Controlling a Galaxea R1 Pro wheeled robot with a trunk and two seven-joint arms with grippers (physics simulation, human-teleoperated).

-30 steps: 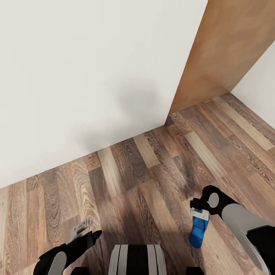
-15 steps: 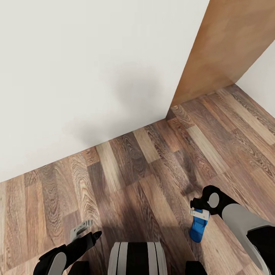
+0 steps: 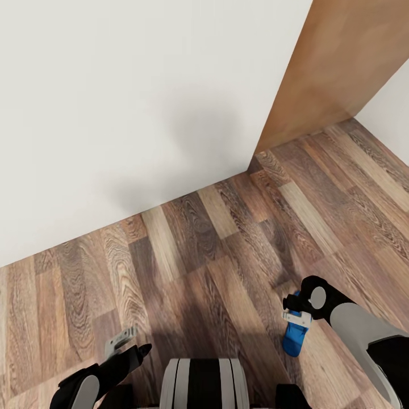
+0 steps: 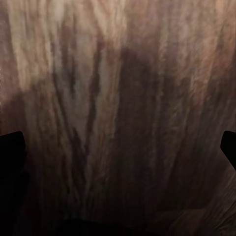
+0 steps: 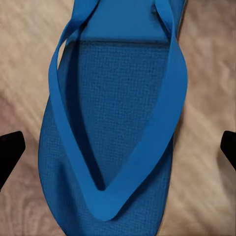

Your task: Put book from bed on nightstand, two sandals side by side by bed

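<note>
Brown plank floor [image 3: 216, 250] is being bounded ahead by a white wall [image 3: 125, 102] and a tan wooden panel [image 3: 335, 62], with open floor running past the panel on the right. One blue sandal [image 3: 295, 336] is lying on the floor beneath the open right gripper [image 3: 297, 316], its long axis pointing roughly toward the robot. The left gripper [image 3: 122, 339] is being held open over bare planks.

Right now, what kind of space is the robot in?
Probably an indoor room of a home, near a corner: brown wood-plank floor, plain white wall, and a wooden panel that may be a door or cabinet side. A blue sandal lies on the floor under the right hand.
</note>
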